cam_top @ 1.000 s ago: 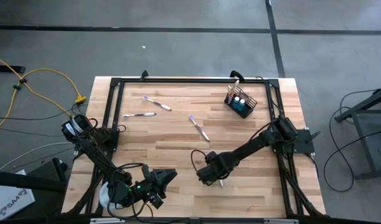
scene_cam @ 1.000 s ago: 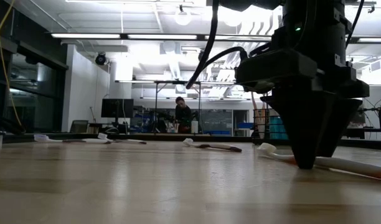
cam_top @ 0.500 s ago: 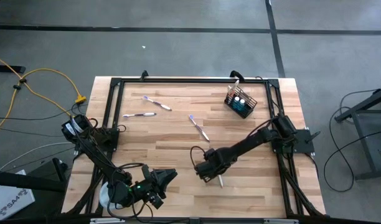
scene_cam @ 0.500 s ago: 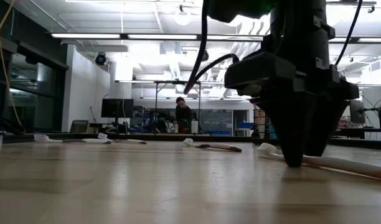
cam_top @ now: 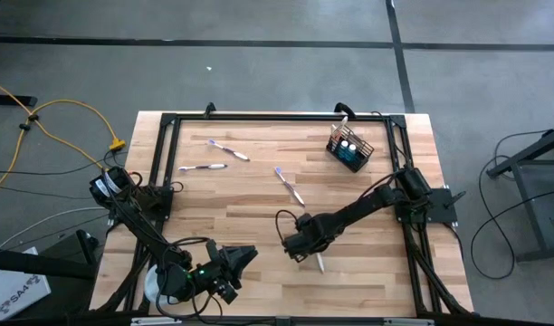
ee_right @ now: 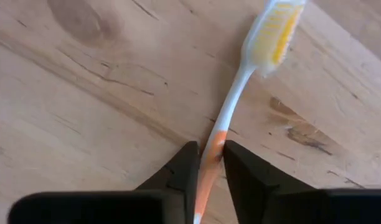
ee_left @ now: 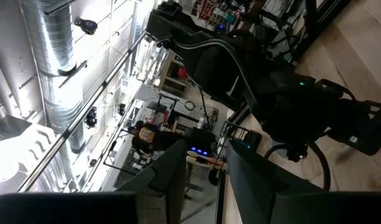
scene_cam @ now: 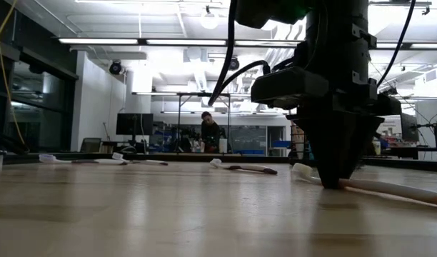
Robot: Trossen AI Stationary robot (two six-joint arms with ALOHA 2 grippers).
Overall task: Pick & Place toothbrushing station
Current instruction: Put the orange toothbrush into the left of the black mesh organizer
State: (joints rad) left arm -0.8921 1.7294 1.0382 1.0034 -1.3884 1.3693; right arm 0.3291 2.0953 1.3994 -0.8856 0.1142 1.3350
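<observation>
A white toothbrush with yellow bristles and an orange handle lies flat on the wooden table, near its front middle. My right gripper points down over it and is closing on it. The black mesh holder stands at the far right with blue tubes and one brush in it. Three more toothbrushes lie flat farther back. My left gripper hangs level and open at the near left, touching nothing. My right gripper has the toothbrush's orange handle part, just behind the white neck, between its two fingers. The fingers come from above, pointing down, and lie across the brush. The brush rests flat on the table, its head sticking out to one side.
A black frame runs round the table top. A white round thing sits at the near left corner under the left arm. Bare wood shows between the scattered brushes and the holder.
My right gripper has shifted a little toward the table's far side along the toothbrush, staying low and pointing down. Its fingers have drawn together about the handle. The brush still lies on the table.
</observation>
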